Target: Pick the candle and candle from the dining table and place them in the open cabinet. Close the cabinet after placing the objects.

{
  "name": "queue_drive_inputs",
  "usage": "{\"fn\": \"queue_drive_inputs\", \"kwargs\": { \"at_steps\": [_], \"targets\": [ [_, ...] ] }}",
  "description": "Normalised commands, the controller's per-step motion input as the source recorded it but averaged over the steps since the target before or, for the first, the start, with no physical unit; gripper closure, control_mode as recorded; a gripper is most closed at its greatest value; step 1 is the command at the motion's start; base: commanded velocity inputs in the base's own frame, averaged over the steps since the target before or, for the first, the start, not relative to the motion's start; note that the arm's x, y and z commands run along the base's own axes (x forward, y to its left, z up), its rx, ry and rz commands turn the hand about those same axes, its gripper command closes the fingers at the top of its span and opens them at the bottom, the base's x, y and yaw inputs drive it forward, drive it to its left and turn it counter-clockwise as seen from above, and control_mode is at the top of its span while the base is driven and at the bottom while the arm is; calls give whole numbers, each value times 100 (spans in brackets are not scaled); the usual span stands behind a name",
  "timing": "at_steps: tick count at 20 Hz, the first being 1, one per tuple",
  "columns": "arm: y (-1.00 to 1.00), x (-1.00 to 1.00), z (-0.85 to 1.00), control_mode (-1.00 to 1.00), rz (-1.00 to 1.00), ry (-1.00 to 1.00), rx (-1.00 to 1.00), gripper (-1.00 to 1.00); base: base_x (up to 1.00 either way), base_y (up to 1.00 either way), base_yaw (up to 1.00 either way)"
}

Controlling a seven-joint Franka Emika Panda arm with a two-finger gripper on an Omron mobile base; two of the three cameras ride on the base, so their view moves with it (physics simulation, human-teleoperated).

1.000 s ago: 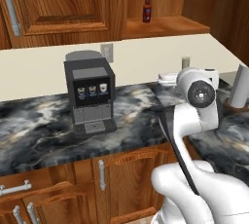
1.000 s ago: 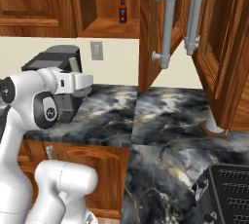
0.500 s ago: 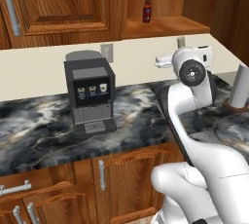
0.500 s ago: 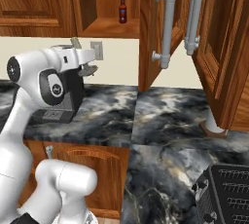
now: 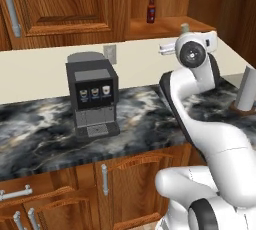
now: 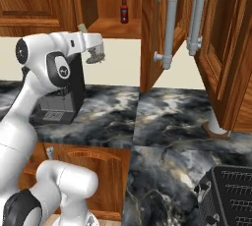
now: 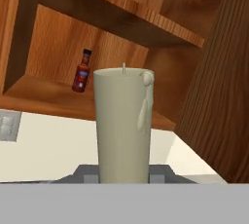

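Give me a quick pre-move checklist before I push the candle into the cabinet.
1. Candle held in the gripper: ok, it stands upright between the fingers in the hand view.
2. Cabinet door open: ok, it is swung out toward the robot.
3. Cabinet shelf has free space: ok, bare wood beside the small dark bottle.
4. Gripper at shelf height: ok, roughly level with the shelf edge.
5. Second candle location: cannot tell for sure; a pale stick stands behind the right-hand door.

Stubby beige candle (image 7: 123,125) before open cabinet (image 7: 58,96)
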Motion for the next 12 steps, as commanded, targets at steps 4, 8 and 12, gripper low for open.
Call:
{"fn": "queue_drive_inputs", "kwargs": {
  "at_steps": [4, 8, 12],
  "targets": [
    [-29, 31, 11, -100, 0, 0, 2, 100, 0, 0, 0],
    [-32, 23, 20, -100, 0, 0, 1, 100, 0, 0, 0],
    [-23, 11, 30, -100, 0, -3, 0, 100, 0, 0, 0]
  ]
}}
